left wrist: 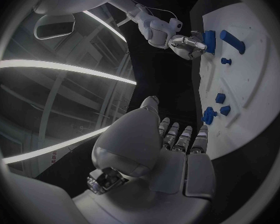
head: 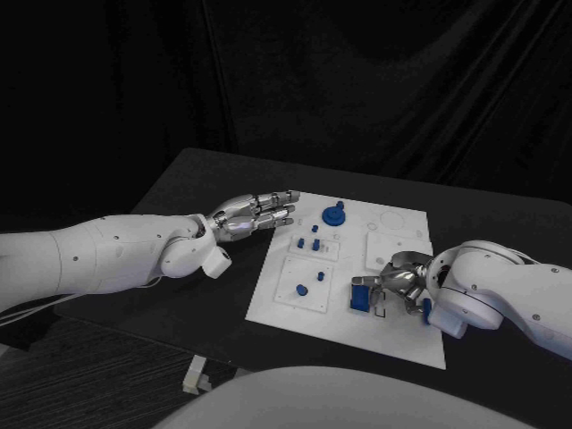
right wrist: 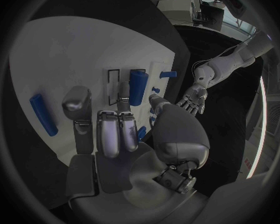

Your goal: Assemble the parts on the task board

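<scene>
Two silver hands show over the black bench [head: 209, 179]. We see the white task board [head: 402, 223] in the middle of the frame, with small blue parts [head: 315, 243] on it and a round blue part [head: 334, 214] near its top edge. The left hand [head: 254, 213] hovers at the board's upper left edge, fingers apart, holding nothing. The right hand [head: 396, 284] hovers over the board at lower right, its fingers touching a bigger blue block [head: 362, 298]; we cannot tell if it grips it.
</scene>
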{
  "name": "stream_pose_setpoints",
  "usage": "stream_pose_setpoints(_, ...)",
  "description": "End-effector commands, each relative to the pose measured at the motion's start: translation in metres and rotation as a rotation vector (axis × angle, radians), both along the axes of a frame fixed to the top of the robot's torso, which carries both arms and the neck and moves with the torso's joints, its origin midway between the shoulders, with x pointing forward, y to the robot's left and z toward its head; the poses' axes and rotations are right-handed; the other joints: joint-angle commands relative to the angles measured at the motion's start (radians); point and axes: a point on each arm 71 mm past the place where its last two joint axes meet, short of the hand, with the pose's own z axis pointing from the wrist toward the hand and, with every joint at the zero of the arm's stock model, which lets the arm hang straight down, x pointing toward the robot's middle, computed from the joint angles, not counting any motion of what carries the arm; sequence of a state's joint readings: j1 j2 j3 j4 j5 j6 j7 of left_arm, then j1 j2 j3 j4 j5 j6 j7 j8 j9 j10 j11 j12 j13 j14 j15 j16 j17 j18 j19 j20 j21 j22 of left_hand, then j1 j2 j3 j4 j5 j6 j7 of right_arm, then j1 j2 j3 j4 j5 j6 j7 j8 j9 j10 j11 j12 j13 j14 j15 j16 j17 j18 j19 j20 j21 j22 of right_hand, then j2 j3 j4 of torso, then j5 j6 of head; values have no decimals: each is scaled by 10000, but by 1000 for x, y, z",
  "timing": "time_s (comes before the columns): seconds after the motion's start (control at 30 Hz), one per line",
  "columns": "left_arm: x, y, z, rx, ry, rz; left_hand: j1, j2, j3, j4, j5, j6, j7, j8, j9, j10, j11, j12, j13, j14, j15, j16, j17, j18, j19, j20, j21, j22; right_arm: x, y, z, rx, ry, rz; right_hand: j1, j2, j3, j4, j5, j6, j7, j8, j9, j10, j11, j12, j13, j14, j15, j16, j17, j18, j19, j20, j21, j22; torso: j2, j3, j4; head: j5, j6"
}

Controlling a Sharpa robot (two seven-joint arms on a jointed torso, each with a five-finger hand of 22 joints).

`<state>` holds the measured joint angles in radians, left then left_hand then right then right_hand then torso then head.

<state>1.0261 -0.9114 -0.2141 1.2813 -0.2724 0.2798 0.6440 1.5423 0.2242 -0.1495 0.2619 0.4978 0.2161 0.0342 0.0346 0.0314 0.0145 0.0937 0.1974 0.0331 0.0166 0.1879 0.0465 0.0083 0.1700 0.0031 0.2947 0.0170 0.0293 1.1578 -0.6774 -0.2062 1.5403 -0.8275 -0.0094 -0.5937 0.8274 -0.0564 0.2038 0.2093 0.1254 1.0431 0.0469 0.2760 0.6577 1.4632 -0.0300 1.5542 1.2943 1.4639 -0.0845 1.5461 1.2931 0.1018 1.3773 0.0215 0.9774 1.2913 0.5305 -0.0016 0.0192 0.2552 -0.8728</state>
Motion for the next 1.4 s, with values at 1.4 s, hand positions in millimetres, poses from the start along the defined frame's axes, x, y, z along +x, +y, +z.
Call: stream_pose_setpoints(1.4,-1,0,0,-167,27,-15,165,-54,442,-119,250,39,69,-48,-18,-46,26,121,-51,5,111,171,64,-25,75,-5,-78,120,17,-87,52,-2227,-2675,132,2665,280,-1802,-612,3293,417,-187,-147,-435,1076,-147,166,2765,1069,-132,247,2777,22,306,-54,400,1414,-9,-7,0,57,2)
